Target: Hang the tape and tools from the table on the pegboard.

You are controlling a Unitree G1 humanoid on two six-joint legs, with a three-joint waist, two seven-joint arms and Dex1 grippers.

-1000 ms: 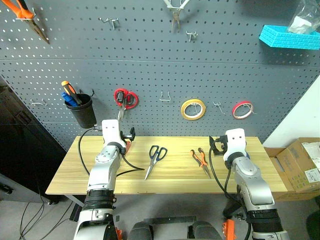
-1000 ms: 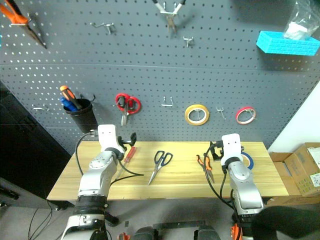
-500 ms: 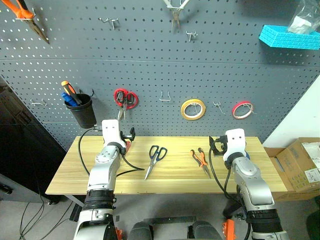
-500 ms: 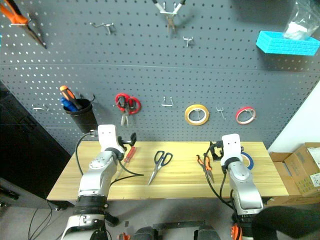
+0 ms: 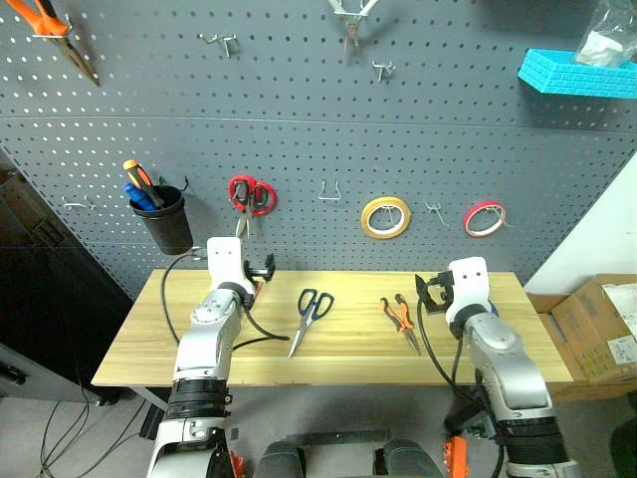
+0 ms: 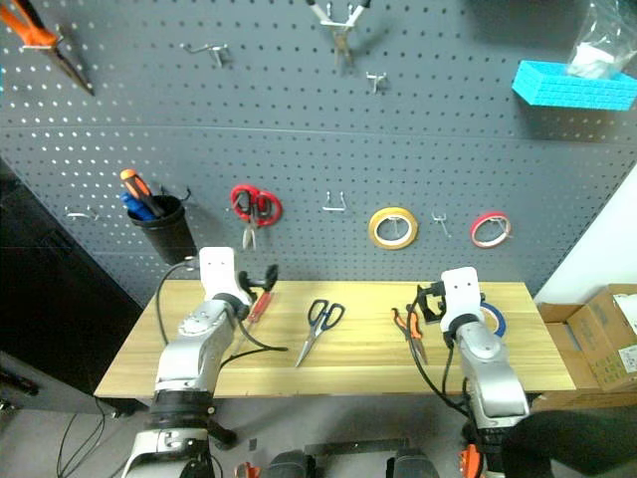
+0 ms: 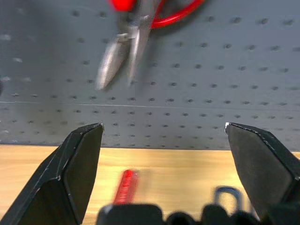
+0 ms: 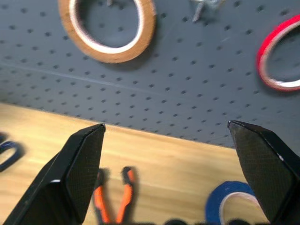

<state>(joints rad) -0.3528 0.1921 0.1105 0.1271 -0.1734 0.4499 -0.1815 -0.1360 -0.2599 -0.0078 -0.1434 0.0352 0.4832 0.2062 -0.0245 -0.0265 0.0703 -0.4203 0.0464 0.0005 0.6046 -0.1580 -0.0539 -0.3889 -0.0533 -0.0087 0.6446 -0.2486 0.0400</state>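
Both pincers are held wide apart and empty above the bench (image 5: pixel 139 339): the left pincer (image 5: pixel 261 267) at nine o'clock, the right pincer (image 5: pixel 426 292) at three. Between them the blue-handled scissors (image 5: pixel 311 315) and pliers (image 5: pixel 400 320) are laid flat; the blue tape (image 6: pixel 489 320) is found just beside the right wrist. Beyond, the pegboard (image 5: pixel 299 149) is seen, with few free hooks (image 5: pixel 329 193). A flat-lying tool could be nudged away or clamped crookedly, and a hook could be missed.
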